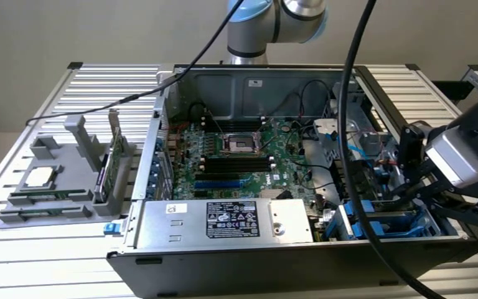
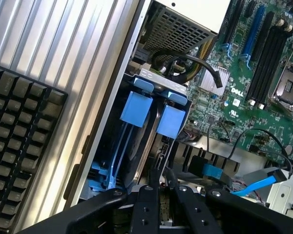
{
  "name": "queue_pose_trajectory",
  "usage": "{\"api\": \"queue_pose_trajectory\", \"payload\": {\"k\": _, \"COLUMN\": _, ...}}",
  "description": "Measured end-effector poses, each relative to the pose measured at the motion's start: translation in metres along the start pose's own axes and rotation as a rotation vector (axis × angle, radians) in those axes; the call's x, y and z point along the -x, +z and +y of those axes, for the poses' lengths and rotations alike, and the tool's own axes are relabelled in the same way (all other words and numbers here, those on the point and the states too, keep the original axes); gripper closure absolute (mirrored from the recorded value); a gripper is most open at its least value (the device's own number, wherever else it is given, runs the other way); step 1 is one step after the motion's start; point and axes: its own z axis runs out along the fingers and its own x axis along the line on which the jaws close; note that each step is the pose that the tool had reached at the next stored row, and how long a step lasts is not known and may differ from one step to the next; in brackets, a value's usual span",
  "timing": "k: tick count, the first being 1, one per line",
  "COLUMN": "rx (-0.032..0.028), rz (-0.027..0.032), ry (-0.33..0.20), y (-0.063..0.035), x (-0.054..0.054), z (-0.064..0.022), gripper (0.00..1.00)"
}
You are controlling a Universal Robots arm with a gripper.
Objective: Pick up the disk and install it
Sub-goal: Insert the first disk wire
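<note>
Ribbed bench [image 2: 63,48] carries the open case [image 2: 132,68]; straight ahead of the narrow, nearly closed pincer [image 2: 160,181], the disk [image 2: 139,114] stands edge-on in its bay, long axis running away.

Bright blue frames the disk [image 2: 136,109]; the motherboard [image 2: 244,73] is green, the claw [image 2: 160,181] black, the ribbed table [image 2: 63,44] silver.

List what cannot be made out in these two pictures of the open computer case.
Disk's metal face and label: wrist view, hidden behind the blue carriers in the bay.
Bay's near end: wrist view, covered by the tool.
Power-supply label text: exterior view, too small.
Keyboard: wrist view, cut off by the edge.
</note>
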Motion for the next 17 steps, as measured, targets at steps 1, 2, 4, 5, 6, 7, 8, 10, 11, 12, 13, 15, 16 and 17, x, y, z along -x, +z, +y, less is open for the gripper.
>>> {"api": "queue_pose_trajectory", "payload": {"k": 1, "rx": -0.0001, "rz": 0.0000, "ry": 0.000, "y": 0.0001, "x": 0.0005, "z": 0.0004, "gripper": 0.82}}
{"api": "queue_pose_trajectory", "payload": {"k": 2, "rx": -0.0002, "rz": -0.0001, "ry": 0.001, "y": 0.0003, "x": 0.0009, "z": 0.0008, "gripper": 0.82}}
{"api": "queue_pose_trajectory", "payload": {"k": 4, "rx": -0.0003, "rz": -0.0001, "ry": 0.001, "y": 0.0004, "x": 0.0014, "z": 0.0013, "gripper": 0.82}}
{"api": "queue_pose_trajectory", "payload": {"k": 5, "rx": -0.0003, "rz": 0.0001, "ry": 0.002, "y": 0.0005, "x": 0.0016, "z": 0.0016, "gripper": 0.82}}
{"api": "queue_pose_trajectory", "payload": {"k": 6, "rx": -0.0002, "rz": 0.0006, "ry": 0.002, "y": 0.0005, "x": 0.0019, "z": 0.0019, "gripper": 0.82}}
{"api": "queue_pose_trajectory", "payload": {"k": 7, "rx": 0.0001, "rz": 0.0016, "ry": 0.002, "y": 0.0005, "x": 0.0021, "z": 0.0020, "gripper": 0.82}}
{"api": "queue_pose_trajectory", "payload": {"k": 8, "rx": 0.0008, "rz": 0.0036, "ry": 0.003, "y": 0.0006, "x": 0.0024, "z": 0.0022, "gripper": 0.82}}
{"api": "queue_pose_trajectory", "payload": {"k": 10, "rx": 0.0027, "rz": 0.0093, "ry": 0.003, "y": 0.0008, "x": 0.0033, "z": 0.0024, "gripper": 0.82}}
{"api": "queue_pose_trajectory", "payload": {"k": 11, "rx": 0.0037, "rz": 0.0124, "ry": 0.004, "y": 0.0010, "x": 0.0038, "z": 0.0024, "gripper": 0.82}}
{"api": "queue_pose_trajectory", "payload": {"k": 12, "rx": 0.0047, "rz": 0.0153, "ry": 0.004, "y": 0.0011, "x": 0.0043, "z": 0.0024, "gripper": 0.82}}
{"api": "queue_pose_trajectory", "payload": {"k": 13, "rx": 0.0056, "rz": 0.0180, "ry": 0.005, "y": 0.0012, "x": 0.0048, "z": 0.0024, "gripper": 0.82}}
{"api": "queue_pose_trajectory", "payload": {"k": 15, "rx": 0.0072, "rz": 0.0227, "ry": 0.006, "y": 0.0014, "x": 0.0056, "z": 0.0024, "gripper": 0.82}}
{"api": "queue_pose_trajectory", "payload": {"k": 16, "rx": 0.0078, "rz": 0.0248, "ry": 0.006, "y": 0.0015, "x": 0.0059, "z": 0.0023, "gripper": 0.82}}
{"api": "queue_pose_trajectory", "payload": {"k": 17, "rx": 0.0084, "rz": 0.0270, "ry": 0.007, "y": 0.0014, "x": 0.0062, "z": 0.0023, "gripper": 0.82}}
